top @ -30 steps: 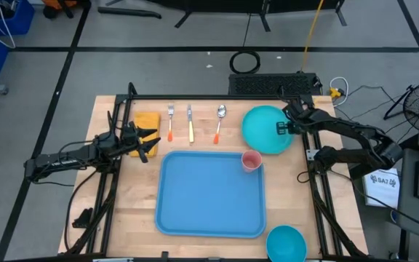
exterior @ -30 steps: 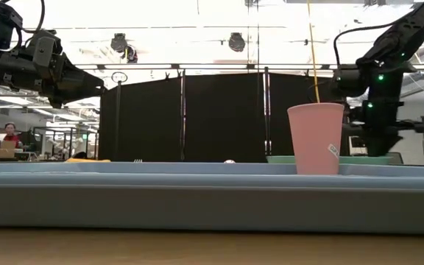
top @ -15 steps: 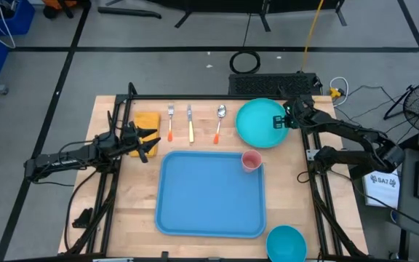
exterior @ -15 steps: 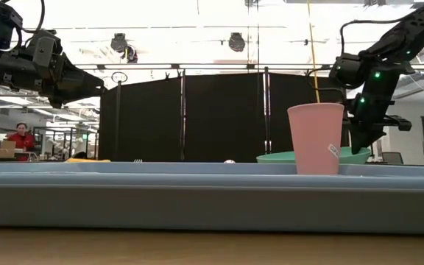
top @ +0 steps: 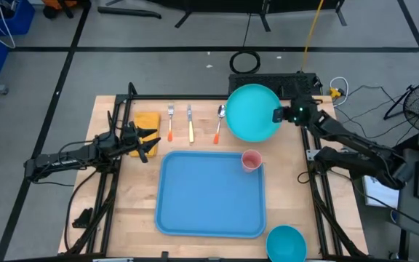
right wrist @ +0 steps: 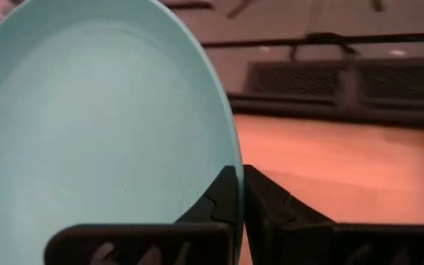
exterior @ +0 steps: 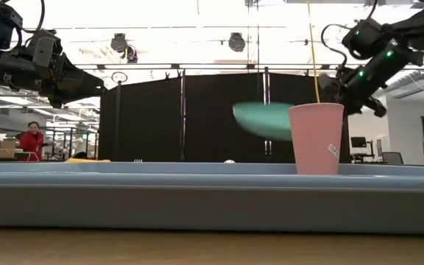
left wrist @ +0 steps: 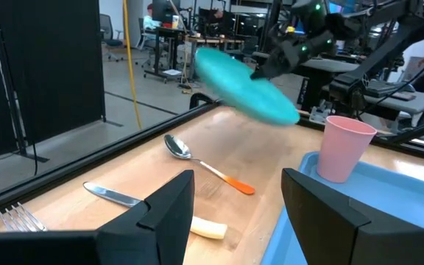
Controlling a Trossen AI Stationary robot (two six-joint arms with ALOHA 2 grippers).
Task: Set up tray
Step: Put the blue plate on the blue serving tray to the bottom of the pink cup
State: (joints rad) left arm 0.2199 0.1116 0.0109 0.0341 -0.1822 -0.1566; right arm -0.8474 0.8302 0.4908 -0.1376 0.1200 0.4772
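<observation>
The sky-blue tray (top: 211, 193) lies flat on the wooden table, with a pink cup (top: 251, 160) standing in its far right corner. My right gripper (top: 278, 115) is shut on the round teal plate (top: 253, 112), which hovers above the table near the far edge, also seen in the low view as the plate (exterior: 263, 120) and in the left wrist view as the plate (left wrist: 245, 85). My left gripper (top: 145, 143) hangs open over the table's left side, beside a yellow cloth (top: 146, 120). My right gripper pinches the teal plate by its rim (right wrist: 230, 158) on the plate's right side, one finger on each face of the rim. The fingers come at it from the table's right. The plate is lifted clear of the table and tilted.
A fork (top: 171, 121) and a spoon (top: 219, 122) with orange handles and a knife with a pale yellow one lie side by side beyond the tray. A small blue bowl (top: 286, 242) sits at the near right corner. A black frame rail runs along the far edge.
My right gripper has risen and moved toward the table's left and far edge, carrying the teal plate. The plate has gone from lying flat on the table to being lifted clear and tilted.
</observation>
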